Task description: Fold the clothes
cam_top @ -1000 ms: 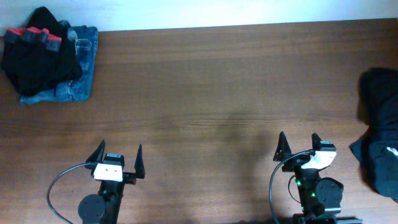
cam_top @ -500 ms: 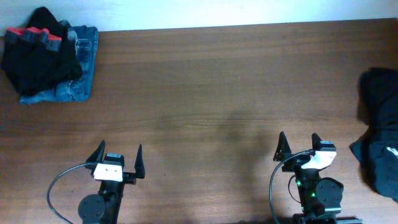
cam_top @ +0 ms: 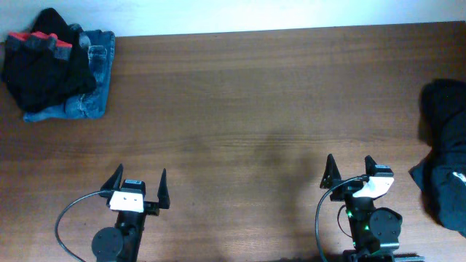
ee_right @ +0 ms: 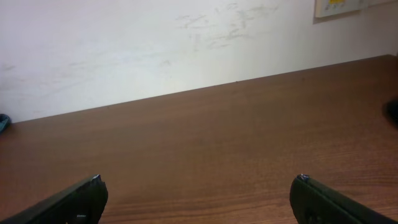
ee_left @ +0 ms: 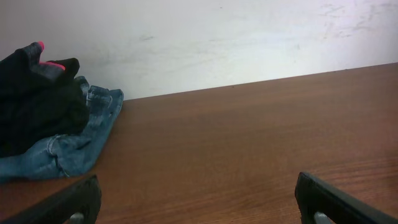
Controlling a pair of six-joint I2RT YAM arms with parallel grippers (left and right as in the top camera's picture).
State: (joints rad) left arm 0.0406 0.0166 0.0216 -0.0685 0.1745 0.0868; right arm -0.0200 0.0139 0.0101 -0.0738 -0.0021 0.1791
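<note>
A black garment with red trim (cam_top: 45,64) lies folded on blue denim jeans (cam_top: 86,102) at the table's far left corner; the left wrist view shows the same black garment (ee_left: 37,99) on the jeans (ee_left: 68,152). A crumpled dark garment (cam_top: 445,156) lies at the right edge. My left gripper (cam_top: 138,179) stands open near the front edge, well short of the pile, its jaws wide with nothing between them (ee_left: 198,186). On the right, my right gripper (cam_top: 349,164) is open too, left of the dark garment and apart from it (ee_right: 198,182).
The brown wooden table (cam_top: 247,109) runs back to a white wall (ee_left: 236,37). A white socket box is fixed on the wall at the upper right. Black cables (cam_top: 69,215) loop beside each arm base.
</note>
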